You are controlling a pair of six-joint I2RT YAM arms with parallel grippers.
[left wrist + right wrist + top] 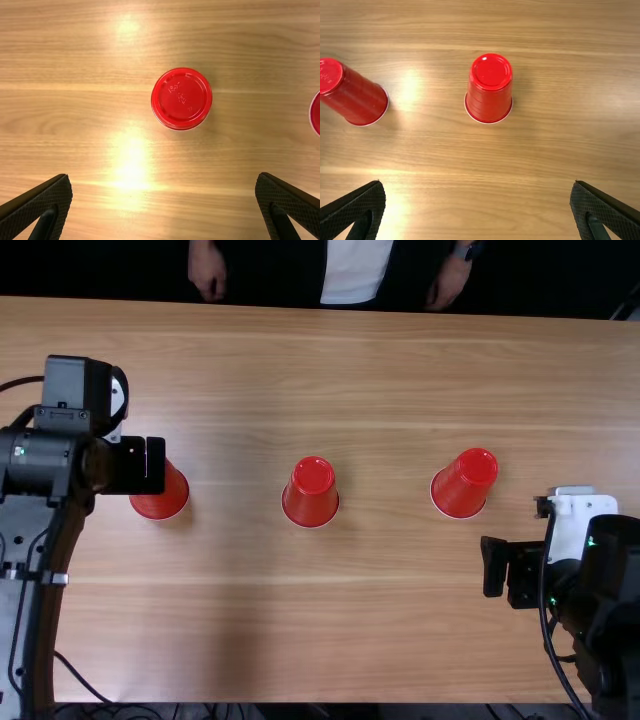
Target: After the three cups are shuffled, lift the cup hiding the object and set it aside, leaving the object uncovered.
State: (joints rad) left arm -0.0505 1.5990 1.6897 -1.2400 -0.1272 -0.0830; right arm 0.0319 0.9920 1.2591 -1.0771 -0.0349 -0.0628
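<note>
Three red cups stand upside down in a row on the wooden table (400, 370). The left cup (165, 498) is at 9 o'clock of the middle cup (311, 492) and the right cup (465, 483) at 3 o'clock, all well apart. The left gripper (162, 182) hangs above the left cup, jaws spread wide, not touching it. The right gripper (477, 186) sits at 5 o'clock of the right cup, apart from it, jaws spread wide, holding nothing.
</note>
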